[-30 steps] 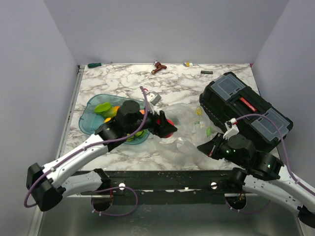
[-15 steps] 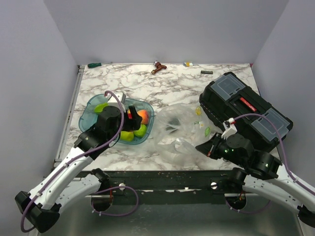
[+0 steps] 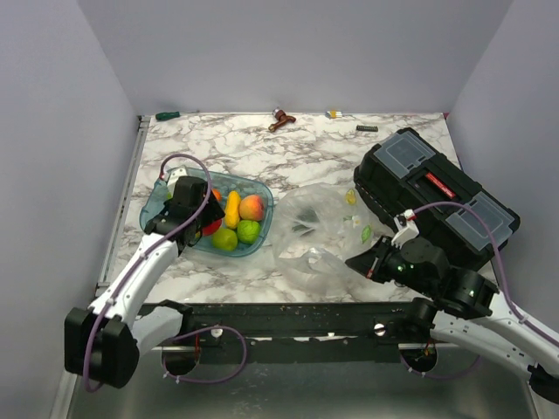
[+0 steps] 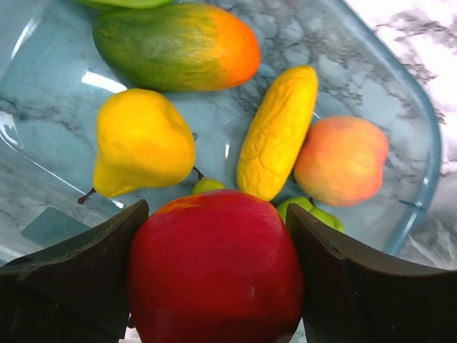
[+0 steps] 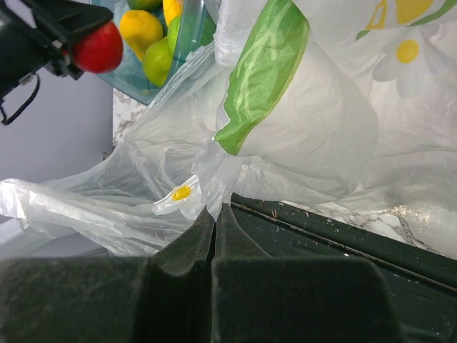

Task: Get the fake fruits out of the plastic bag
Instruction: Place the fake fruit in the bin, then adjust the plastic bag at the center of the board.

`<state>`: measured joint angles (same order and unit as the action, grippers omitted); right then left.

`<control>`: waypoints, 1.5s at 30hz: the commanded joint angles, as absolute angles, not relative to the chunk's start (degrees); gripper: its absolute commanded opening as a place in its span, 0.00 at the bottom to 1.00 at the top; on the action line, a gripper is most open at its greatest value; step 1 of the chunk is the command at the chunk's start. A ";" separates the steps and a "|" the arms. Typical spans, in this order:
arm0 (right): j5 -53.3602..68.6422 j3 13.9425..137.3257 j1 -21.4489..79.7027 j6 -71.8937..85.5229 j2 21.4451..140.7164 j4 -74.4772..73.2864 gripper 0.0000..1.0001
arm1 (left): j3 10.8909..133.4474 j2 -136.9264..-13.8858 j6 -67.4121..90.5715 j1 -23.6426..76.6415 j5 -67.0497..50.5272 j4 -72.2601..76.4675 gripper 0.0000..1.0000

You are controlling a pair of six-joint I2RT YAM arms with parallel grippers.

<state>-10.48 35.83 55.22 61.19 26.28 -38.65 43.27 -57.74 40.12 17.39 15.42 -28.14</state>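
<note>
Seen from above, the left gripper (image 3: pixel 206 225) was held over the teal tray (image 3: pixel 266 202) with a red apple (image 3: pixel 210 229) clamped between its fingers; other fake fruits (image 3: pixel 231 209) were laid in the tray, and the crumpled plastic bag (image 3: pixel 310 231) was spread on the marble table (image 3: pixel 332 153) just right of it. At the left wrist, the apple was pressed on both sides above a yellow pear (image 4: pixel 143 143), a peach (image 4: pixel 341 161) and a mango (image 4: pixel 178 46). At the right wrist, the right gripper (image 5: pixel 216 211) was shut tight on a fold of the bag's film.

White arms (image 3: pixel 144 262), black grippers (image 5: pixel 214 214) — purple cables (image 3: pixel 185 161) loop alongside.
</note>
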 commanded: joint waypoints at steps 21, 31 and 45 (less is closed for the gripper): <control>-9.19 35.11 55.29 62.32 24.00 -39.02 0.01 | 46.23 -68.56 41.57 11.43 7.67 -28.03 0.98; -7.29 34.32 55.29 60.25 25.83 -36.13 0.01 | 43.15 -58.05 35.58 11.51 -19.94 -18.53 0.92; -7.18 36.57 55.28 55.52 40.33 -43.88 0.01 | 38.72 -56.72 37.73 37.08 -29.23 -0.27 0.85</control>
<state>-7.64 35.94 55.22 57.25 37.69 -40.51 38.00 -52.60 38.85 31.94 -27.94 -4.78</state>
